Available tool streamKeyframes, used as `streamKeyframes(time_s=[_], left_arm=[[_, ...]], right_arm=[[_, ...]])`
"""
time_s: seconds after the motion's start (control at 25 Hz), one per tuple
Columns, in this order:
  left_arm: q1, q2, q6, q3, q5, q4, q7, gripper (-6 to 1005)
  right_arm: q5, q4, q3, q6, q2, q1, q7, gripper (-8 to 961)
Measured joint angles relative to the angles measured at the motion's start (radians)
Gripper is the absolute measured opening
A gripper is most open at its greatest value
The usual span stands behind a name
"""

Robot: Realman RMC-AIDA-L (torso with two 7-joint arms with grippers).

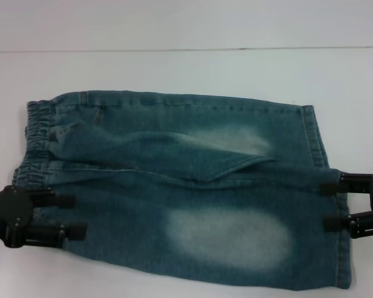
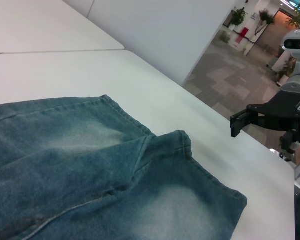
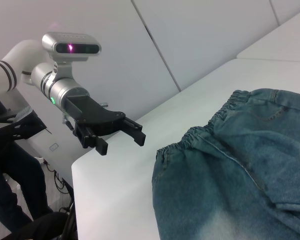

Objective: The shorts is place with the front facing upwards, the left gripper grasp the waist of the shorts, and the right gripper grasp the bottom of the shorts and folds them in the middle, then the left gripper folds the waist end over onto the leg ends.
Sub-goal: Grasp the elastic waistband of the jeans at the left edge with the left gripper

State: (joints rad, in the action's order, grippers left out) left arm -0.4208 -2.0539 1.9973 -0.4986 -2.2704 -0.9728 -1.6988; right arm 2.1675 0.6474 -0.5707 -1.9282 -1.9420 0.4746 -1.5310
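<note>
Head view: shorts flat on white bench, waist at left; left pincer and right pincer both wide, empty, at opposite edges.
Left wrist view: leg ends, right pincer apart from cloth.
Right wrist view: left pincer off bench edge, near gathered waist.

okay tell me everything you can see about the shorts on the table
The shorts are blue-green washed denim with a pale faded patch on each leg, lying flat and unfolded on the white table. The gathered elastic waist points toward the open left gripper, the stitched hems toward the open right gripper; neither holds them.
</note>
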Motion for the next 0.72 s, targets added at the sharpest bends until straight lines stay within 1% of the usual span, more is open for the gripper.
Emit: streamKeyframes(time_s=[0.4,0.52,0.6,0.72], left_arm=[[0.001,0.000,-0.001,0.000,-0.010,0.000,-0.008,869],[0.000,0.001,-0.008,0.004,-0.033,-0.005,-0.012,869],[-0.002,0.005,-0.013,0.014,-0.062,-0.021,-0.024,868],[-0.005,0.018,-0.035,0.039,-0.124,-0.062,-0.048,868]], right_arm=[[0.000,0.000,0.000,0.003,0.000,0.001,0.000,931],[0.001,0.000,0.000,0.004,0.000,0.001,0.000,932],[0.001,0.000,0.000,0.007,-0.001,0.002,0.000,932],[0.001,0.000,0.000,0.008,-0.001,0.002,0.000,932]])
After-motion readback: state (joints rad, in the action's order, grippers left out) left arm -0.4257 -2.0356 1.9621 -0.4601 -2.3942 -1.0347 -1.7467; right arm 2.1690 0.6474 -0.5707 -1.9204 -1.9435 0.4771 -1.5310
